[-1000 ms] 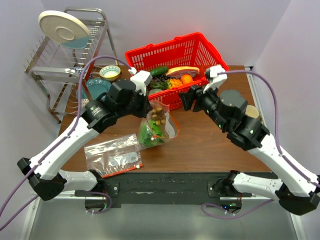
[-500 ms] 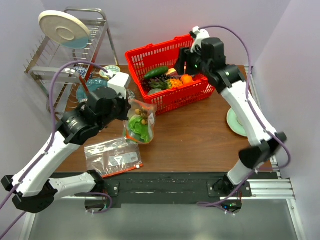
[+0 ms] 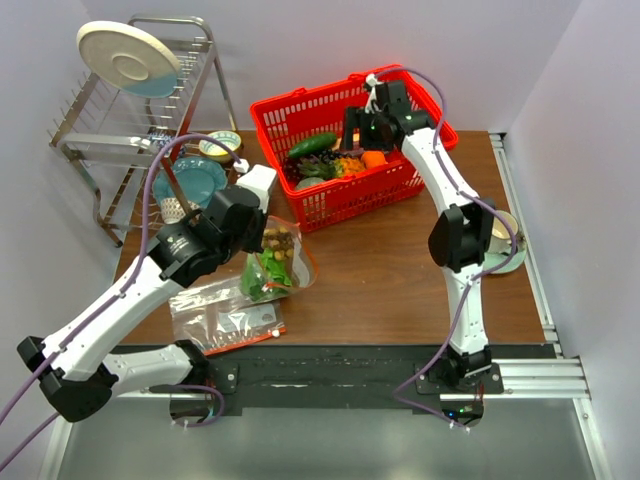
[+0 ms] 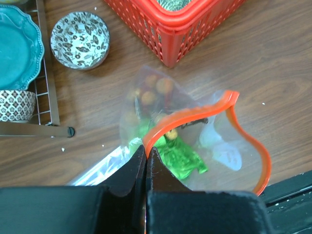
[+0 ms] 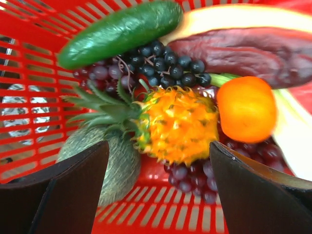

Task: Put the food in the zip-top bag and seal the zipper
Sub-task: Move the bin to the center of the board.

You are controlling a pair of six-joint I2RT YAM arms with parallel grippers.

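Left tool (image 4: 146,163) pinched shut on zip-top bag (image 4: 229,151) at its zipper (image 4: 187,116); right tool (image 5: 158,161) spread wide over red basket (image 5: 34,44).
Bag mouth gapes open, brown nuts (image 4: 163,87) and green leaves (image 4: 180,157) inside, held over worktop (image 4: 282,63) near basket. Cucumber (image 5: 122,31) lies in basket by grapes (image 5: 165,58), above pineapple (image 5: 178,124).

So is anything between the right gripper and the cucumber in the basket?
Nothing visible. The cucumber lies uncovered on top of the grapes, near the basket wall. The open right gripper hangs above the pineapple, which sits beside the cucumber, not over it.
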